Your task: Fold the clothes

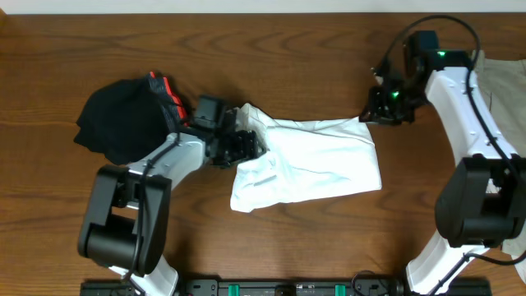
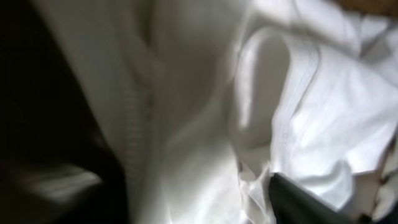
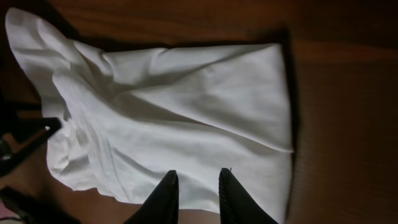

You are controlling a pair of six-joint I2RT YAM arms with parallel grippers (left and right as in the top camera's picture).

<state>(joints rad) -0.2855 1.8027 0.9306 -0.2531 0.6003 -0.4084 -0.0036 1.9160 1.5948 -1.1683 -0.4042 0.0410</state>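
Note:
The white T-shirt (image 1: 312, 160) lies roughly folded and rumpled in the middle of the table. My left gripper (image 1: 242, 144) is pressed into the shirt's left edge. In the left wrist view white fabric (image 2: 205, 112) fills the frame, bunched between a dark finger (image 2: 305, 202) at lower right and a blurred dark shape at left; the jaws stand apart. My right gripper (image 1: 382, 105) hovers at the shirt's far right corner. In the right wrist view that gripper (image 3: 198, 177) is narrowly open over the shirt (image 3: 186, 106), with nothing between its fingers.
A black garment (image 1: 123, 115) with an orange-and-grey waistband lies bunched at the left, right behind the left arm. A beige garment (image 1: 505, 82) sits at the right table edge beside the right arm. Bare wooden table (image 1: 312, 247) shows in front of the shirt.

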